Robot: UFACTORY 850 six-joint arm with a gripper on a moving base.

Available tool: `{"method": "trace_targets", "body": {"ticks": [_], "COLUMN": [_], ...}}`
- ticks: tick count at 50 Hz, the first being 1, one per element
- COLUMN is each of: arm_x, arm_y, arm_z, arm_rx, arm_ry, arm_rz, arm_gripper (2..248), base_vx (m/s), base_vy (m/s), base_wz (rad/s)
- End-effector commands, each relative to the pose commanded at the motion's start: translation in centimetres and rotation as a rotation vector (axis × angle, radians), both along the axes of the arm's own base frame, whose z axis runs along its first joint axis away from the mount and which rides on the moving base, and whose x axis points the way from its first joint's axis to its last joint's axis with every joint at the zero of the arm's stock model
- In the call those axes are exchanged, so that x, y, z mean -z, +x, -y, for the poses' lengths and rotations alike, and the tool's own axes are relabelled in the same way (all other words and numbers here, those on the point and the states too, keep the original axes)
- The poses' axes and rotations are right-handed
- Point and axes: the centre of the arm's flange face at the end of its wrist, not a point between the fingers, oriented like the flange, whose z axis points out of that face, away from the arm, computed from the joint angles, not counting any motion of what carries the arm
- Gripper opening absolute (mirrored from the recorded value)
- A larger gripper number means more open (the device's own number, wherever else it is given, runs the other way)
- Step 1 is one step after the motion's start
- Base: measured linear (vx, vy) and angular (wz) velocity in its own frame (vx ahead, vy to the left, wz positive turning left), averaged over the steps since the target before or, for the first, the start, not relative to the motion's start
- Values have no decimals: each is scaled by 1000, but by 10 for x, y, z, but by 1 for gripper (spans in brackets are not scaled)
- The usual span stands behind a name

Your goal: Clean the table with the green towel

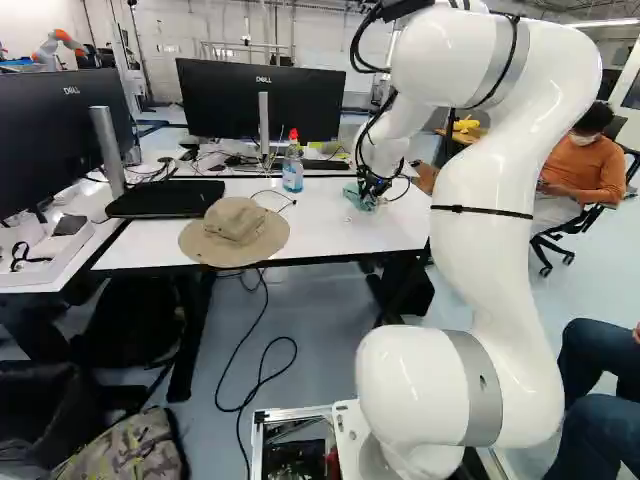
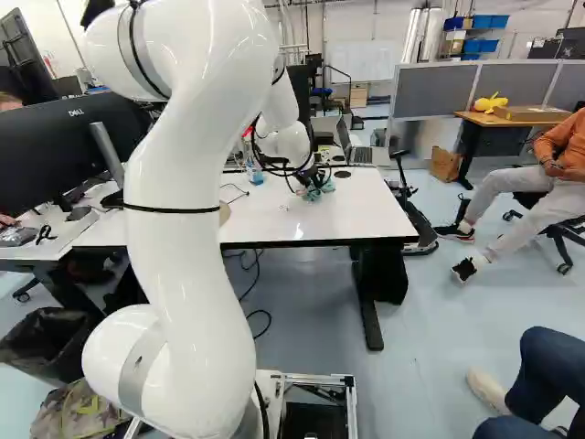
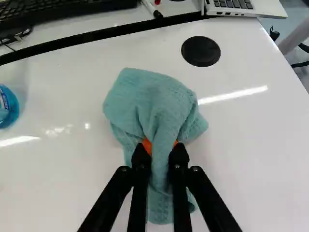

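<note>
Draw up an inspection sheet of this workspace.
Surface: white table, glossy, with light reflections
Spills: a few small clear drops between the bottle and the towel
Towel: bunched on the table, pinched by the tool
Bottle: upright on the table, red top
Clutter: hat at the near edge; laptop and keyboard beyond the black strip
Tool: shut on the towel, orange pads against it
Cables: thin cord near the hat; black cable looped on the floor
Surroundings: monitor behind the table; bin and patterned bag on the floor
</note>
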Motion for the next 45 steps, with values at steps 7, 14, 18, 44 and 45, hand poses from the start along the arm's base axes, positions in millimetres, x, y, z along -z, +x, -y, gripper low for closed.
{"method": "trace_targets", "body": {"ticks": [7,14,18,44,45], "arm_x": [-1,-2,-2,-4,-4], "arm_y": [-10,-23,-30,-69,-70], "arm_z": [-5,-6,-6,15,17], "arm_rx": [-5,-2,0,50,53], "arm_ry": [2,3,4,9,9], "arm_rz": [-8,-16,-21,-40,-41], "arm_gripper": [51,51,51,51,51], "base_vx": [0,0,0,0,0], "base_vy": [0,0,0,0,0], "base_wz": [0,0,0,0,0]}}
